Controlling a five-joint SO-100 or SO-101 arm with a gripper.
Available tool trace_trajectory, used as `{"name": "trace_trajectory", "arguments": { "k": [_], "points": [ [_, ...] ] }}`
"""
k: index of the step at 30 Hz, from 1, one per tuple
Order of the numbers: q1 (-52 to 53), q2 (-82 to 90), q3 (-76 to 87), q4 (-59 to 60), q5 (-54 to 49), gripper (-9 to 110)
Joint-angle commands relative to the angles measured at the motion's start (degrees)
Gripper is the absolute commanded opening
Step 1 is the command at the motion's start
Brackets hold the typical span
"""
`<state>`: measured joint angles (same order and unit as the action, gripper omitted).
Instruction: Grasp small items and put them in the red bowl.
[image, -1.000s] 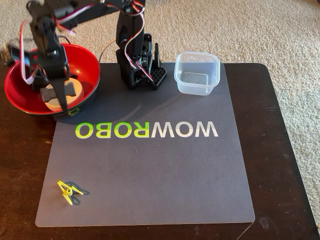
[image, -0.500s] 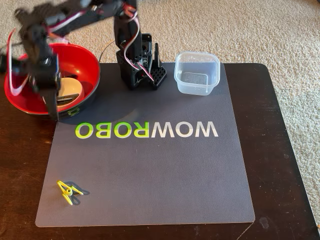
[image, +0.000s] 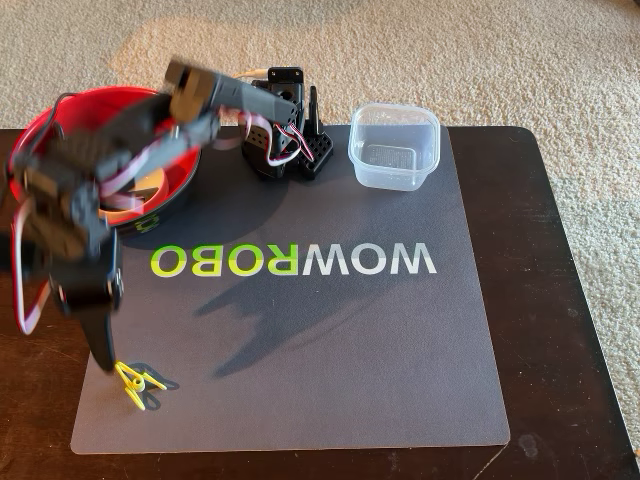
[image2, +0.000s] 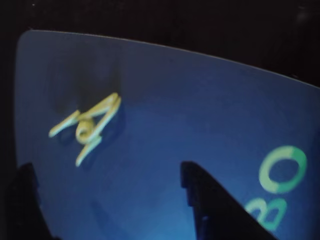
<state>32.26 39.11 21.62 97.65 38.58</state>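
Fingers of the gripper (image2: 107, 200) stand apart with nothing between them, poised just short of the yellow-green clip (image: 136, 383), which lies flat near the mat's (image: 330, 340) front left corner in the fixed view.

Progress: the red bowl (image: 175, 190) beyond the lettering already holds at least one pale item (largely hidden by the blurred arm). The clip and the clear square plastic container (image: 394, 146), sitting at the mat's far edge, remain outside it.

Surface: grey mat on a dark wooden table (image: 570, 300); beige carpet (image: 480, 50) surrounds it.
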Motion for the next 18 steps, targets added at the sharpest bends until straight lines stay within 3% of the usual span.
{"name": "trace_trajectory", "arguments": {
  "k": [1, 18],
  "points": [
    [-0.1, -8.6, -12.1, 0.2, -1.3, 36],
    [-7.6, -19.7, -23.6, 0.4, -9.0, 28]
  ]
}}
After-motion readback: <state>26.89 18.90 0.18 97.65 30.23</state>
